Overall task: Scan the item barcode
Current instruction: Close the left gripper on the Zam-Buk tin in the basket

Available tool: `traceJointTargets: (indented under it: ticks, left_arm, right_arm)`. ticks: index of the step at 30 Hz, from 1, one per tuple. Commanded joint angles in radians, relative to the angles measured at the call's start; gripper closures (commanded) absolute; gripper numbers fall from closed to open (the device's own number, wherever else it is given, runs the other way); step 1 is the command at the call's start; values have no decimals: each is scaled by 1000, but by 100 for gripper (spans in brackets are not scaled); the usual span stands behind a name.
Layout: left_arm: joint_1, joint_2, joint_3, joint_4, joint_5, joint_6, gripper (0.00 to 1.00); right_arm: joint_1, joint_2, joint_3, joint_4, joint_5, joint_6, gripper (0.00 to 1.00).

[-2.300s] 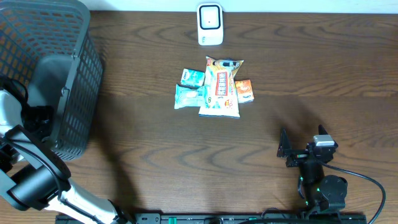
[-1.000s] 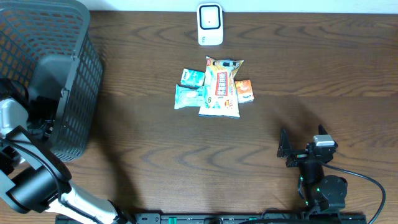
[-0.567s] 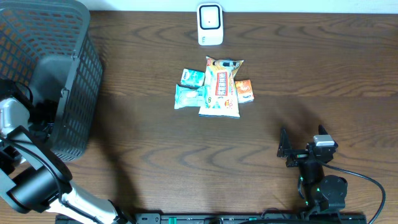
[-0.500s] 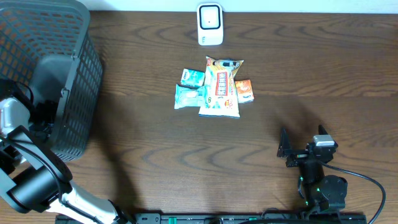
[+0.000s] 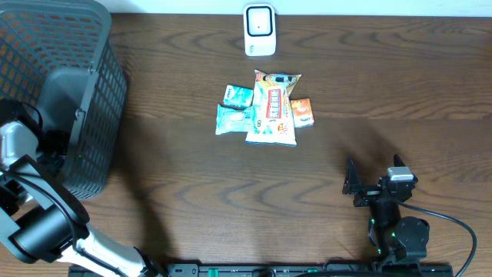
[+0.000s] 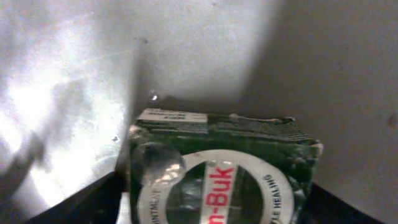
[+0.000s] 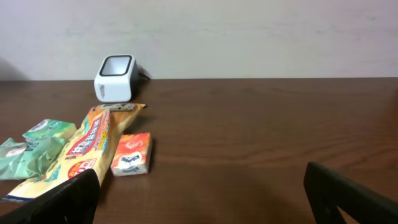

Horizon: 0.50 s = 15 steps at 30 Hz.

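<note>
The left gripper (image 6: pixel 214 186) is inside the basket (image 5: pixel 77 46) at the tabletop's left edge, its jaws flanking the green packet (image 6: pixel 217 137) that lies there. From this close view it cannot be told whether they press it. The right gripper (image 7: pixel 200 173) stands released and empty near the tabletop's near-right corner, and the scanner (image 5: pixel 260 30) sits at the far edge.

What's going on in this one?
The left hand is down inside the grey basket, its fingers either side of a green packet lying there; whether it grips yet is unclear. The right hand rests open near the front edge of the table. A pile of snack packets lies in the middle, with the white scanner behind it.
</note>
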Motion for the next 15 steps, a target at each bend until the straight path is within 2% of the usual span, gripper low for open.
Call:
traceJointTargets:
  ticks: [1, 3, 6, 15]
  left_arm:
    - [2, 35, -39, -6, 36, -8, 21]
    - [2, 35, -37, -6, 37, -8, 21]
    - [2, 35, -30, -10, 37, -8, 33]
    - [2, -4, 31, -39, 108, -8, 34]
  right_arm:
    - [-6, -1, -3, -4, 8, -1, 1]
    - [-6, -1, -3, -4, 8, -1, 1]
    - [-6, -1, -3, -4, 8, -1, 1]
    - [-6, -1, -3, -4, 8, -1, 1]
